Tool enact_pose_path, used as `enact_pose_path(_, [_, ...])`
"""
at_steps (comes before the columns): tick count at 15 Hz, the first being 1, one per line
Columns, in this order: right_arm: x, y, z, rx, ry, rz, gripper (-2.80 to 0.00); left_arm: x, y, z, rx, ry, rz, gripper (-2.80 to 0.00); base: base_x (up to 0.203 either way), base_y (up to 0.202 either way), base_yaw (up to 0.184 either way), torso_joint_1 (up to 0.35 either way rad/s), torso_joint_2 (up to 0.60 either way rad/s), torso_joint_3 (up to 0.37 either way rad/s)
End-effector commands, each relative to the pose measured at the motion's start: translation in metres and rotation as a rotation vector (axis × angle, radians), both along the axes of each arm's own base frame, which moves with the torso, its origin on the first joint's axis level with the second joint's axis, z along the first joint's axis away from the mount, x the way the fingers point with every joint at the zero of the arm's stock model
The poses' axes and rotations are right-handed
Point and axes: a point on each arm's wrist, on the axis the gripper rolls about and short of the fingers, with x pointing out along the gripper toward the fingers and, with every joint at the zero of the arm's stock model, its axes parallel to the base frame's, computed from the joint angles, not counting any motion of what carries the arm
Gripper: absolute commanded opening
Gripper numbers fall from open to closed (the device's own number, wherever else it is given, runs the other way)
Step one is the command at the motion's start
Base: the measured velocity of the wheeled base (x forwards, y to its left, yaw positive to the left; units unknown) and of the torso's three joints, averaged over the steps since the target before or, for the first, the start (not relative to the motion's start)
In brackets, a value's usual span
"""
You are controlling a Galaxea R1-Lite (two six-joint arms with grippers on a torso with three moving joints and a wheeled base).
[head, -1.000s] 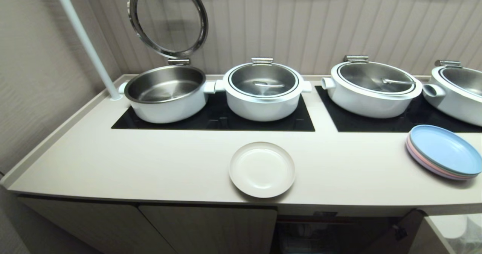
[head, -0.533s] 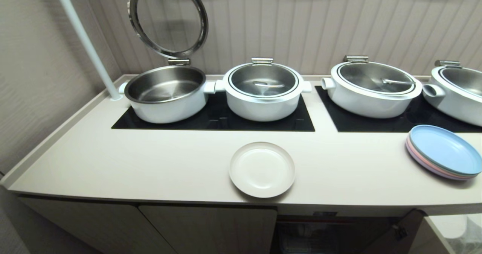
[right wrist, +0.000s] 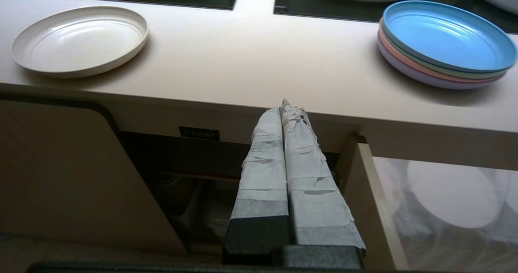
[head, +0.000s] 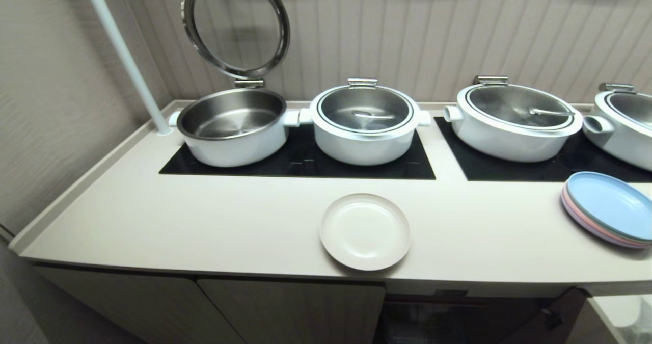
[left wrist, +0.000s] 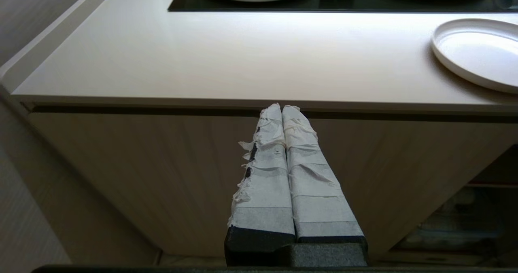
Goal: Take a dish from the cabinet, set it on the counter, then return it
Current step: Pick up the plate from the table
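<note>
Cream-white dish sits on the smooth beige counter; returning it remains.
Head view: round, low-rimmed, near the front edge above the open cabinet. Left wrist view: taped left hand pressed closed, empty, before a wood-grain door. Right wrist view: right hand closed, empty, below pastel plates.

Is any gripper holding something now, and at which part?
Nothing is held. The left gripper and right gripper are shut and empty, below the counter; the dish lies free on it.
</note>
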Motion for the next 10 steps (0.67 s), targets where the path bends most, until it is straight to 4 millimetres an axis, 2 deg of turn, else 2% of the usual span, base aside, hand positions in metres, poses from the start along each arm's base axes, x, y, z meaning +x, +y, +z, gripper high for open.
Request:
enact_pose_path(1, [0.0001, 0.0000, 0.0003, -0.001, 0.001, 0.001, -2.80, 0.0000, 0.0000, -0.0001, 0.000, 0.000, 0.000, -2.80, 0.001, 0.165, 0.002, 0.006, 0.00, 0.001])
enact_pose_path(10, [0.0002, 0.0000, -0.0001, -0.009, 0.002, 0.001, -2.80, 0.0000, 0.0000, -0.0001, 0.000, 0.000, 0.000, -2.80, 0.000, 0.195, -0.001, 0.001, 0.00, 0.001])
